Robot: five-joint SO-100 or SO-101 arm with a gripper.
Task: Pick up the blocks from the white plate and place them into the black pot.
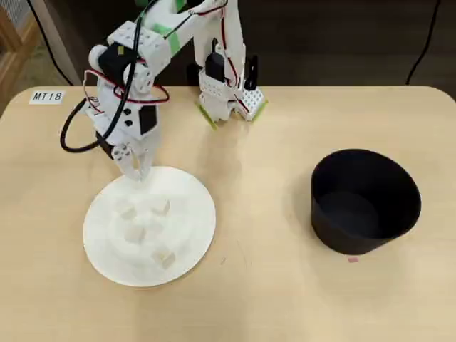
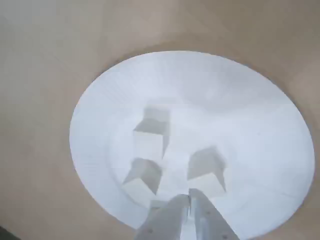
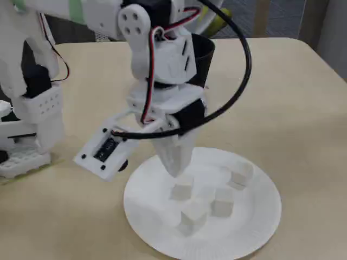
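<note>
Four small off-white blocks lie on the white plate: one at left, one at the back, one in the middle, one in front. My gripper points down over the plate's far rim, shut and empty. In the fixed view its tip hangs short of the blocks. The wrist view shows three blocks on the plate ahead of the closed fingertips. The black pot stands empty at the right, well away from the plate.
The arm's base is clamped at the table's back edge. A black cable loops beside the arm. A label "MT18" is at the back left. In the fixed view the pot is in plain sight, clear of the arm.
</note>
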